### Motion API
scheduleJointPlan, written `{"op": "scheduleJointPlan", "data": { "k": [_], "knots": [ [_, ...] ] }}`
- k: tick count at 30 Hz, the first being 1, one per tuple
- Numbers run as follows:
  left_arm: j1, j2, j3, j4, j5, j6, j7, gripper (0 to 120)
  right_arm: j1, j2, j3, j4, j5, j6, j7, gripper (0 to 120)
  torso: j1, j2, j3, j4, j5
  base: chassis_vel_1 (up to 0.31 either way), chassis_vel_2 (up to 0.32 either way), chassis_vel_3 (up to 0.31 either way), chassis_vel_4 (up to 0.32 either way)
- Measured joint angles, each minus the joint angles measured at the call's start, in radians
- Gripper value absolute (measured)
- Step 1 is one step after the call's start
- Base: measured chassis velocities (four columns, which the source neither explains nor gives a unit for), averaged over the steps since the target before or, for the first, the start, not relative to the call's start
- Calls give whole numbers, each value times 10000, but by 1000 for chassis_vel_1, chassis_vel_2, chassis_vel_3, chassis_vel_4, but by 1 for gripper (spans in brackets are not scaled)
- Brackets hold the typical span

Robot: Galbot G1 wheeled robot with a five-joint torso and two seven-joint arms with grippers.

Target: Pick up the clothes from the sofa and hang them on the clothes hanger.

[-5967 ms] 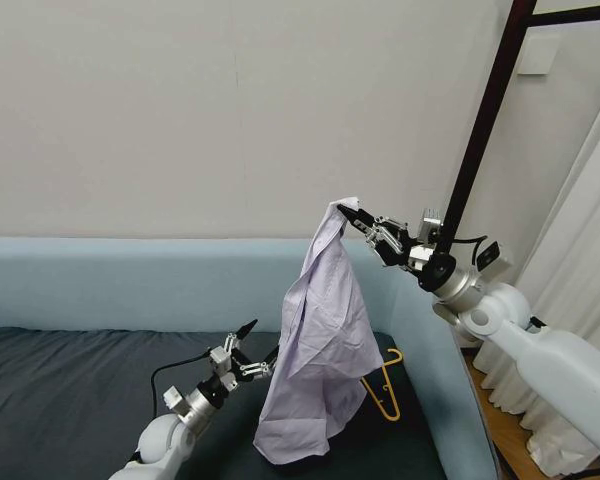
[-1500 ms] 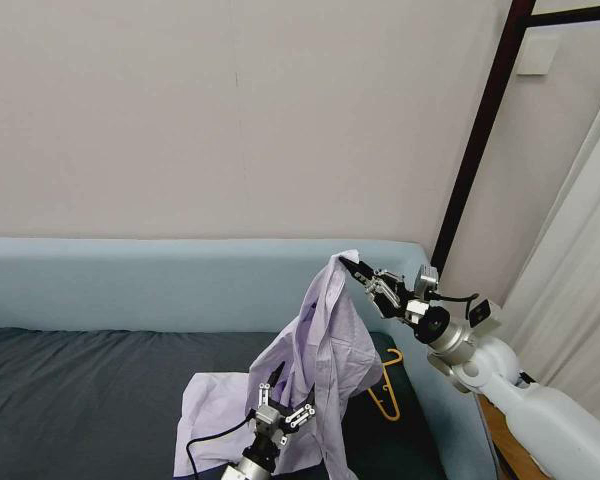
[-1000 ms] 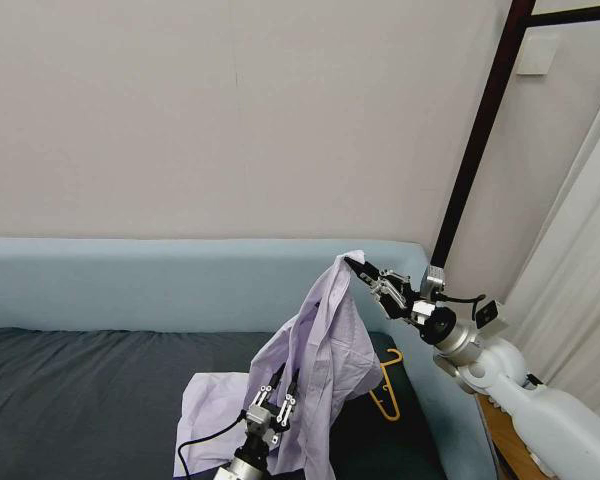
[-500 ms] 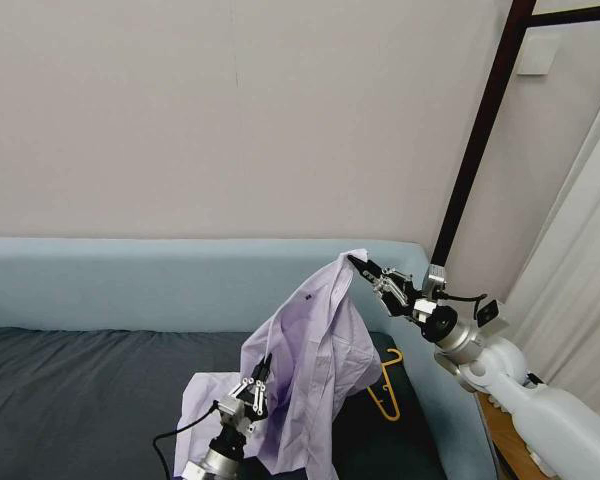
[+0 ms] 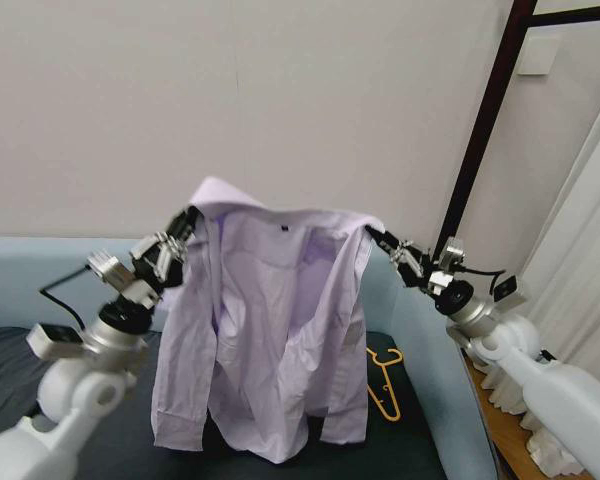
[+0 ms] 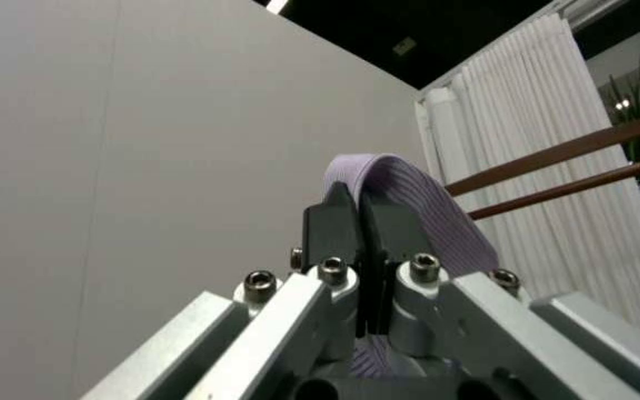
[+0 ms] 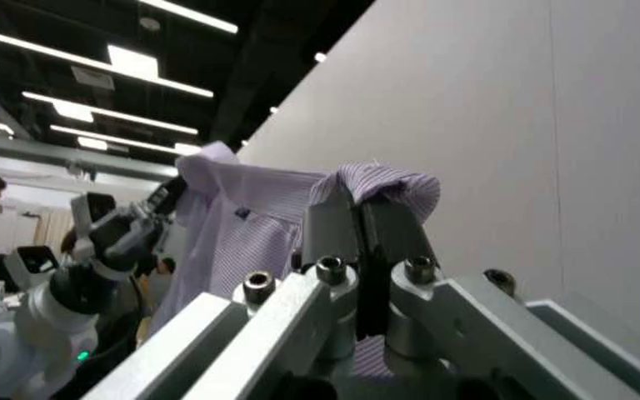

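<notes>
Room: bare wall (image 5: 180, 100) behind, free space upper frame; dark rack post (image 5: 480, 130) at right edge.
Sofa (image 5: 405, 320): lower frame, behind the shirt.
Shirt (image 5: 270, 320): mid-frame, spread flat btwn both pincers, off the sofa.
Hanger (image 5: 385, 395): yellow, on the seat, lower right of the shirt.
L pincer (image 5: 188, 218): clamped on shirt's top-left corner.
R pincer (image 5: 372, 232): clamped on its top-right corner.

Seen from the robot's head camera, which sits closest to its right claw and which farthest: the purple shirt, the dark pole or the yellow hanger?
1. The purple shirt: pinched in the right claw itself.
2. The dark pole: just behind, on the right.
3. The yellow hanger: well below, lying on the sofa.
</notes>
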Motion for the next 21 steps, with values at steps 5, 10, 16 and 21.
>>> {"op": "scheduleJointPlan", "data": {
  "k": [5, 10, 16, 21],
  "knots": [
    [485, 326, -602, 11, 489, 596, 201, 0, -390, -184, 152, 710, -136, -42, 338, 0, -2, 1, -1, 4, -3, 0, 0, 0, 0],
    [1103, 265, -953, 494, 1770, 1087, 2058, 0, -1745, -129, 71, 918, -2041, -8, 1182, 0, -3, 1, -1, -1, -1, 0, 0, 0, 0],
    [938, 171, -1125, 1662, 3115, 1167, 4855, 0, -2752, 634, -430, 37, -4384, 313, 2041, 0, -2, 0, 1, -2, 7, 0, 0, 0, 0],
    [1220, -118, -1446, 2466, 4241, 1109, 5647, 0, -2962, 1631, -834, -1149, -5082, 657, 2112, 0, -2, 0, 0, 2, 2, 0, 0, 0, 0]
  ]
}}
